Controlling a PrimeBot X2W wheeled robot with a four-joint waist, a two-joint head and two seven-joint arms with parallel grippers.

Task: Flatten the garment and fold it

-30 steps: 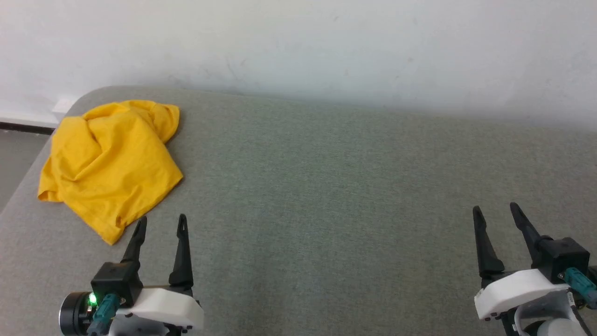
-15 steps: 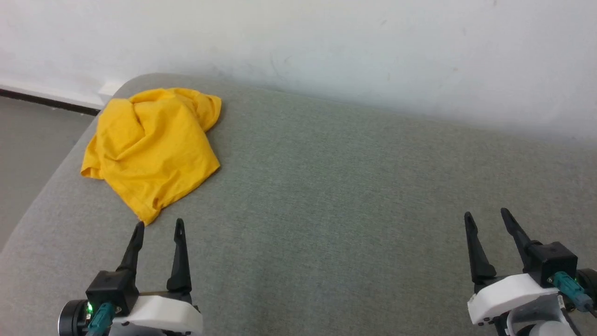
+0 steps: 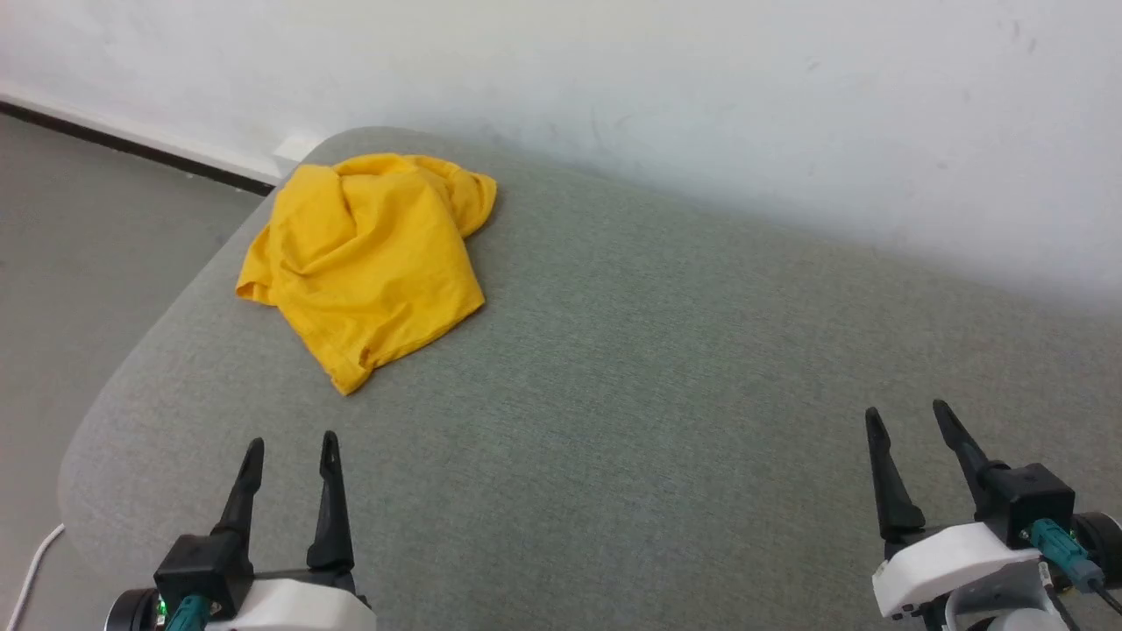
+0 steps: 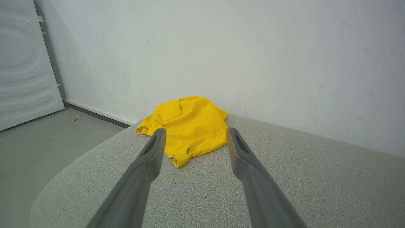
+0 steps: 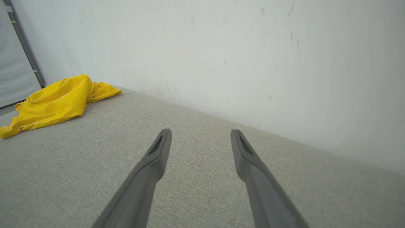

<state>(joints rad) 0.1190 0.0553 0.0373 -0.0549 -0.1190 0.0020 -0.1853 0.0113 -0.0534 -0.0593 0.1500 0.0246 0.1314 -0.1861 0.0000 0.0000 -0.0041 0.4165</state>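
The garment (image 3: 372, 263) is a bright yellow T-shirt lying crumpled in a heap near the far left corner of the grey padded surface (image 3: 657, 368). Its plain side shows. My left gripper (image 3: 291, 445) hovers open at the lower left, short of the heap's near tip, nothing between its fingers. In the left wrist view the garment (image 4: 186, 126) lies straight ahead between the open fingers (image 4: 148, 158). My right gripper (image 3: 907, 416) is open at the lower right, far from the cloth. The right wrist view has the garment (image 5: 57, 103) at its far left.
A white wall (image 3: 701, 105) runs along the back edge of the surface. The surface's rounded left edge (image 3: 123, 386) drops to a grey floor (image 3: 88, 245). A white cable (image 3: 31, 574) lies on the floor. A white door panel (image 4: 25, 63) stands at the left.
The head camera has turned left, so the garment sits further right in the picture and more floor shows. Both grippers stay open and hold their places in the frame.
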